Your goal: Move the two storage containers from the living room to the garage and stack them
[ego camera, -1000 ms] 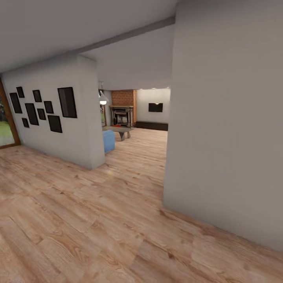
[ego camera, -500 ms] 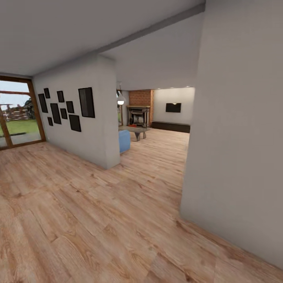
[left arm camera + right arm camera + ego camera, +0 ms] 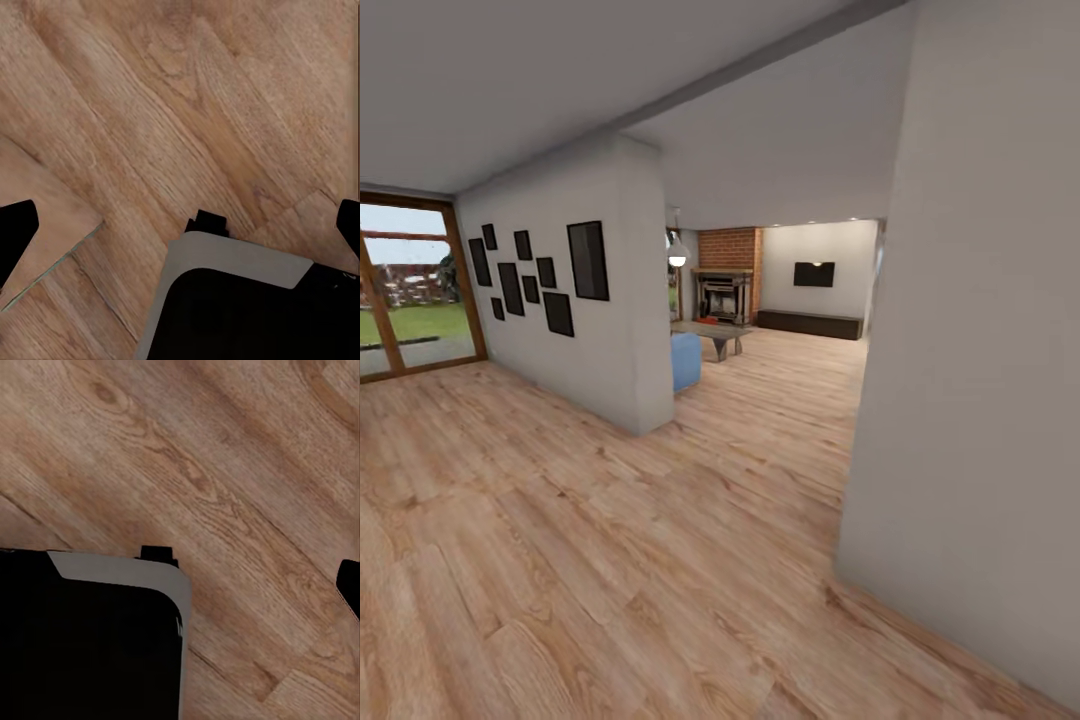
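Note:
I am in a hallway on a light wood-plank floor [image 3: 610, 540], looking through an opening into the living room. Its red brick fireplace [image 3: 730, 262] and long low dark cabinet [image 3: 810, 324] stand far off. The storage containers cannot be made out at this distance. In the left wrist view my left gripper [image 3: 182, 229] hangs open over the planks, nothing between its fingertips [image 3: 15, 236]. In the right wrist view my right gripper [image 3: 180, 585] shows one fingertip [image 3: 350, 585] at the frame's edge, spread wide, holding nothing.
A white wall corner [image 3: 970, 400] juts in close on the right. A partition wall [image 3: 600, 330] with black picture frames stands on the left, a blue seat [image 3: 685, 360] and a low table [image 3: 712, 332] behind it. A wood-framed glass door [image 3: 410, 290] is far left.
The whole head view has swung to the left: the glass door has come into view and the right wall has slid toward the frame's edge. Nothing in the rooms has moved.

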Controlling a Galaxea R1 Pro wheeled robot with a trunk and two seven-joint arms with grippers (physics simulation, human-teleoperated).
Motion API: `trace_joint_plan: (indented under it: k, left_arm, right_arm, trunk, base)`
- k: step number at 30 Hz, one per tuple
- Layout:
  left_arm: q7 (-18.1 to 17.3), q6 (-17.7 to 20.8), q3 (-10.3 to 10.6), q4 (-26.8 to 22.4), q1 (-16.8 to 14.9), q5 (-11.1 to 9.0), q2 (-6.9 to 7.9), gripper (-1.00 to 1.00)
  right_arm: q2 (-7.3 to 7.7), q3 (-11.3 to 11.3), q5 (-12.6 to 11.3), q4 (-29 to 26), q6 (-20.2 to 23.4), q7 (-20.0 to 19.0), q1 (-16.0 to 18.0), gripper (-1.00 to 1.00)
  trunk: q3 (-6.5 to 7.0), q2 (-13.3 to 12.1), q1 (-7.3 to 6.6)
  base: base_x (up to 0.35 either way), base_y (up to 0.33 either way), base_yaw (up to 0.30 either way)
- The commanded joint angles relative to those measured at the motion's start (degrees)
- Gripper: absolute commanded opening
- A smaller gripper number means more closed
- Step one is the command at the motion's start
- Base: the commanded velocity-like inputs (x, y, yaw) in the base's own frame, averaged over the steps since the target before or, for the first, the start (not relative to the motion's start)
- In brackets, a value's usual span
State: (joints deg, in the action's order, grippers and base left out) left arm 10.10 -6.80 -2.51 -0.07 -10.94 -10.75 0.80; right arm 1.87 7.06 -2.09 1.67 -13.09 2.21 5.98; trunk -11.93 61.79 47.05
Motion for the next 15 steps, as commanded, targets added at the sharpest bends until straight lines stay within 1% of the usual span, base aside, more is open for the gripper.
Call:
trace_joint_plan:
  k: [1, 12, 15]
  left_arm:
    - [0.0, -0.2, -0.2, 0.1, 0.0, -0.2, -0.01, 1.00]
    - [0.0, -0.2, -0.2, 0.1, 0.0, -0.2, -0.01, 1.00]
    - [0.0, -0.2, -0.2, 0.0, 0.0, -0.2, -0.01, 1.00]
  right_arm:
    - [-0.02, 0.5, -0.2, 0.2, -0.2, 0.2, 0.1, 1.00]
    - [-0.27, 0.4, -0.3, 0.2, -0.3, 0.2, 0.1, 1.00]
    - [-0.47, 0.3, -0.5, 0.2, -0.4, 0.3, 0.1, 1.00]
  trunk:
    - [-0.07, 0.0, 0.04]
    - [-0.07, 0.0, 0.04]
    - [0.00, 0.0, 0.04]
  base:
    - [0.322, 0.000, 0.001]
    - [0.322, 0.000, 0.000]
    - [0.322, 0.000, 0.095]
